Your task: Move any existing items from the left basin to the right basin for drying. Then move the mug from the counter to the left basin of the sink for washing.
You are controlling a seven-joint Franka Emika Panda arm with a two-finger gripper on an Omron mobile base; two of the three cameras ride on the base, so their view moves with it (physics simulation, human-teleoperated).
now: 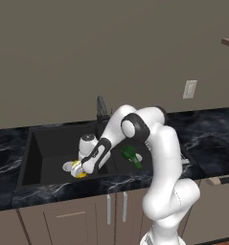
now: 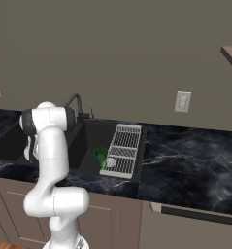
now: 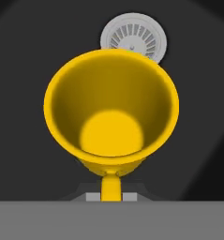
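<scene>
The yellow mug (image 3: 111, 112) hangs mouth-up toward the hand camera, with my gripper (image 3: 110, 196) shut on its handle. The mug is low inside the left basin (image 1: 44, 148), just beside the round silver drain (image 3: 134, 35). From the left base view the mug (image 1: 78, 170) shows under my hand, near the basin floor. The dark-green bottle (image 1: 131, 155) lies in the right basin (image 2: 91, 138), next to the grey wire rack (image 2: 123, 150). In the right base view the bottle (image 2: 101, 155) sits at the rack's left edge.
The dark faucet (image 1: 101, 111) rises behind the sink divider. Black marble counter (image 2: 185, 160) stretches to the right of the sink, with a wall outlet (image 2: 182, 101) above it. My arm leans across the left basin's front.
</scene>
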